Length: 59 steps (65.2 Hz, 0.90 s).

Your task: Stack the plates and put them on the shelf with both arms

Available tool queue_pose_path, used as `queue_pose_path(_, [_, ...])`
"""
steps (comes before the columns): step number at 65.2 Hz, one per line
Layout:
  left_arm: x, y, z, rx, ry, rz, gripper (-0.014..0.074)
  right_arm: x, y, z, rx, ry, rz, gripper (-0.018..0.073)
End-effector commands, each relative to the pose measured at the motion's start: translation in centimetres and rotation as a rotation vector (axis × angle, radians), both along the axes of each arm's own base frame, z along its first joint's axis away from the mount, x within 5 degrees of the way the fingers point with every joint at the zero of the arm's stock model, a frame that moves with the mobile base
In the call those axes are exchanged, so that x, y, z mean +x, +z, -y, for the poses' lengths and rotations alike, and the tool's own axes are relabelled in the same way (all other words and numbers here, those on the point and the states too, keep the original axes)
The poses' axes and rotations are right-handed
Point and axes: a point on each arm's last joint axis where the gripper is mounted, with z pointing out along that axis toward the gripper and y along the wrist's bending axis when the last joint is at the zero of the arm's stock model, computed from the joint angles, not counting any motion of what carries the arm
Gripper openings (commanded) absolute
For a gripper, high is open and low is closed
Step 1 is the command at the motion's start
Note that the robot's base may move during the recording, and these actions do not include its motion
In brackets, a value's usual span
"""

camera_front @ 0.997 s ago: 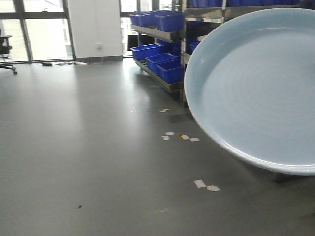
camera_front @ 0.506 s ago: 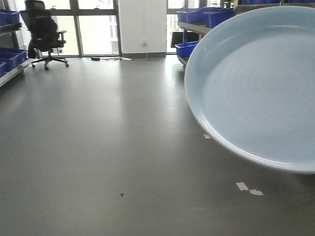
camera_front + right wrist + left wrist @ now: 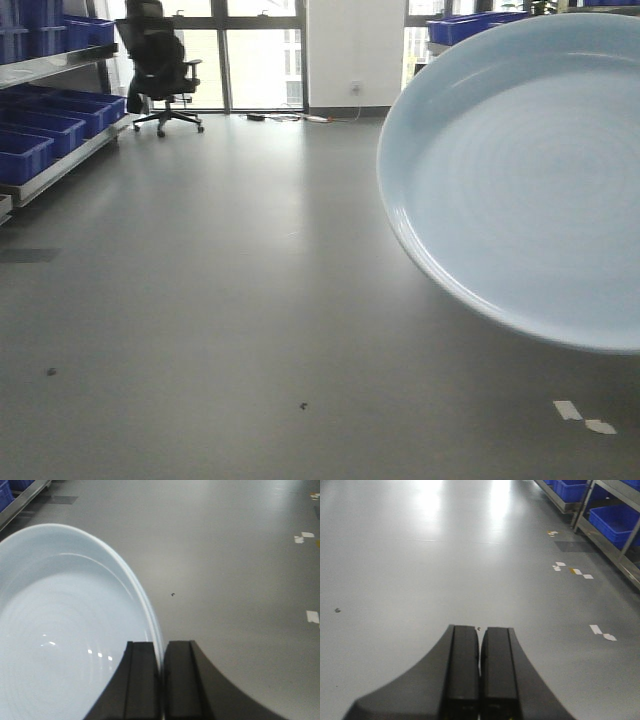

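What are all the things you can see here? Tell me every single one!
plate: one seen, pale blue, tilted in the air on the right
bins: several, blue, on shelf racks at the room's sides
office chair: one, black, by the far windows
windows: a row, bright, far wall
tape marks: a few, white, on the floor
floor: grey, shiny, all around
left pincer: one, black, shut, holding nothing
right pincer: one, black, shut on the plate's rim
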Motion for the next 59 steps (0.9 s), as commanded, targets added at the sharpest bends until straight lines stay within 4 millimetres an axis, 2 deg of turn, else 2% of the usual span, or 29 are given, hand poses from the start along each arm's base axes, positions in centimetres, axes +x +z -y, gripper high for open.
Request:
queue_pose_path(1, [0.32, 1.76, 0.01, -0.030, 0.009, 0.111, 0.0084, 0.42, 1.89, 0.00, 0.025, -0.008, 0.125, 0.0050])
queue_pose_path(59, [0.32, 1.76, 0.01, -0.030, 0.009, 0.111, 0.0084, 0.42, 1.89, 0.00, 0.025, -0.008, 0.125, 0.0049])
